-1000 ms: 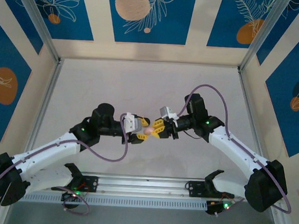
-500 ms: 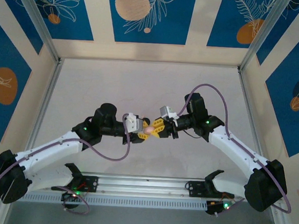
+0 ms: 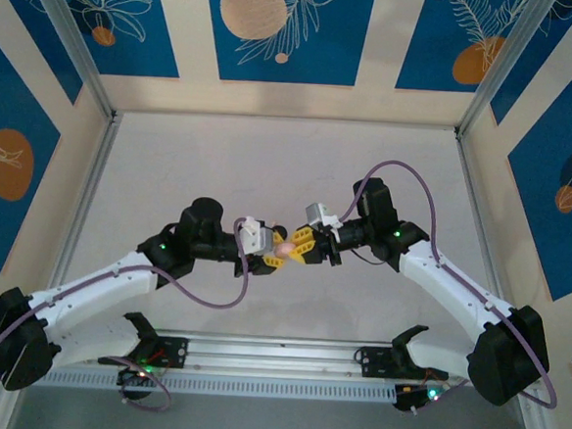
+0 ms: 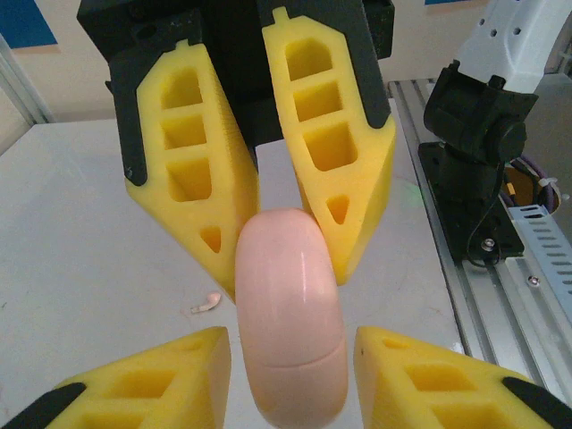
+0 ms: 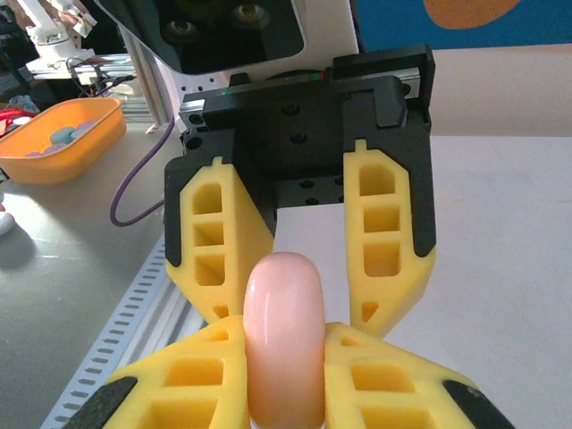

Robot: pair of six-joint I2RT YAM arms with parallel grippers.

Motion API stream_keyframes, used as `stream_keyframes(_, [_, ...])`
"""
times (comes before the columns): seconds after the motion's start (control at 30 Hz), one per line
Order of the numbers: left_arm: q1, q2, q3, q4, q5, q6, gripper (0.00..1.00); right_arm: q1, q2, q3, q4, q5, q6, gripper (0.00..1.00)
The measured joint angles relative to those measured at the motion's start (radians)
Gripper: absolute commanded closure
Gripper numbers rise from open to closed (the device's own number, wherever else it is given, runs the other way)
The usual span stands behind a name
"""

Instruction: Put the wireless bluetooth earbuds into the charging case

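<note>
I hold the smooth pink oval plastic charging case (image 5: 283, 308) pinched between the fingers of my right gripper (image 5: 284, 344), while the left gripper (image 4: 290, 349) fingers stand spread either side, probably to brace it for opening.

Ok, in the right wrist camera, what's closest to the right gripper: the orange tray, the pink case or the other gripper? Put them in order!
1. Case: between the right gripper's own fingers.
2. Left gripper: just behind the case, facing it.
3. Tray: far off on the left.
</note>
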Motion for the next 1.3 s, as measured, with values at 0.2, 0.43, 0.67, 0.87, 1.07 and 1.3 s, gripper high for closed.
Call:
stream_keyframes(0.2, [0.0,0.0,0.0,0.002,0.001,-0.006,0.71,0.0,0.001,0.0,0.0,0.0,0.0,0.82])
stream_keyframes(0.43, [0.0,0.0,0.0,-0.001,0.007,-0.007,0.77,0.0,0.001,0.0,0.0,0.006,0.004,0.69])
stream_keyframes(0.67, [0.0,0.0,0.0,-0.006,-0.002,-0.007,0.77,0.002,-0.003,0.0,0.035,0.063,0.048,0.59])
stream_keyframes(0.87, [0.004,0.0,0.003,-0.035,-0.014,-0.003,0.77,-0.016,-0.045,-0.029,0.11,0.127,0.108,0.58])
stream_keyframes(1.07, [0.002,0.0,0.003,-0.043,-0.009,-0.003,0.77,-0.044,-0.055,-0.048,0.166,0.17,0.159,0.57])
stream_keyframes(1.3, [0.009,0.002,-0.01,-0.013,-0.039,-0.015,0.77,-0.067,-0.077,-0.051,0.177,0.195,0.23,0.55])
